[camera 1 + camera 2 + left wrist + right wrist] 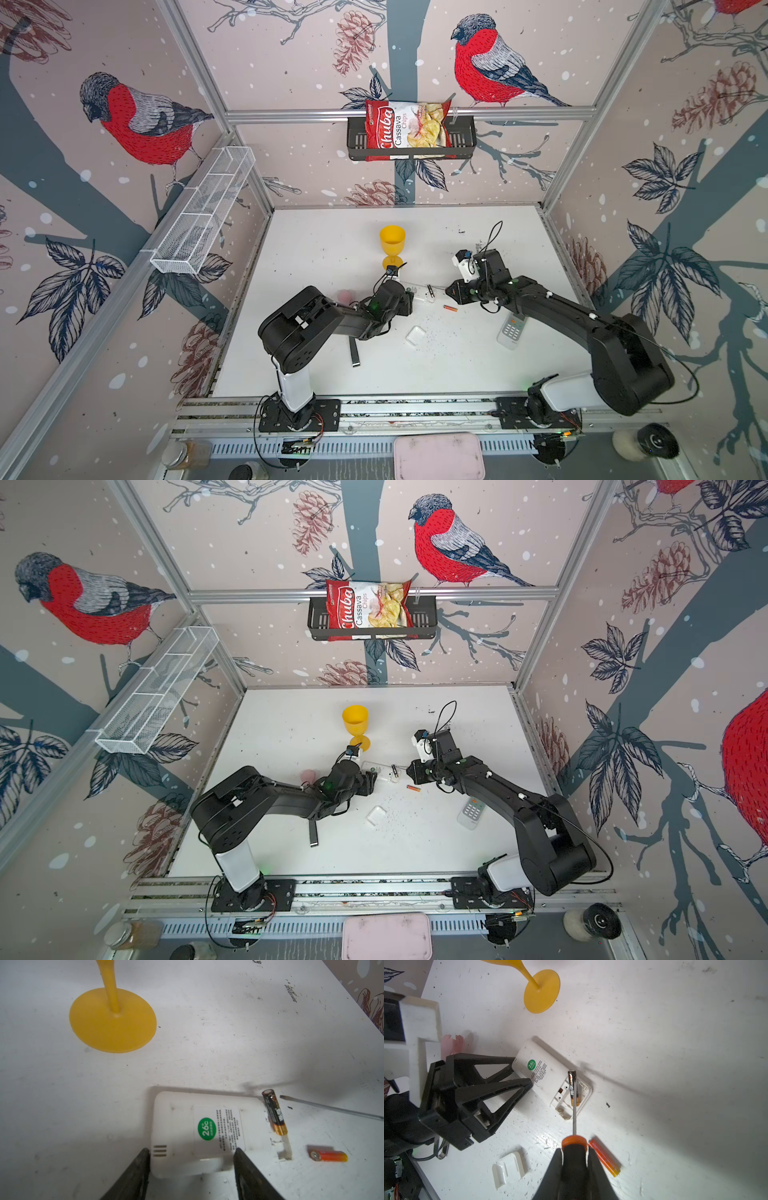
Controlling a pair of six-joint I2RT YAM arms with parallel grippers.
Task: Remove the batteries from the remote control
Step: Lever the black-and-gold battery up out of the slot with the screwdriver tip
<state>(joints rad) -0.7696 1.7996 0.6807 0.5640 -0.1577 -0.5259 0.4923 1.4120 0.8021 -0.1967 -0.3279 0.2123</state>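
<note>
The left gripper (191, 1150) clamps a white remote control (207, 1136). A black-and-gold battery (274, 1112) tilts from its open end, screwdriver (332, 1108) tip beside it; an orange battery (329, 1156) lies apart.

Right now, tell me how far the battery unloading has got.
Done: the cover is off and the orange battery lies on the table. In hand: the left gripper clamps the remote; the right gripper holds the screwdriver, tip by the black battery, which is tilted, one end raised from the compartment. Left: get that battery clear.
</note>
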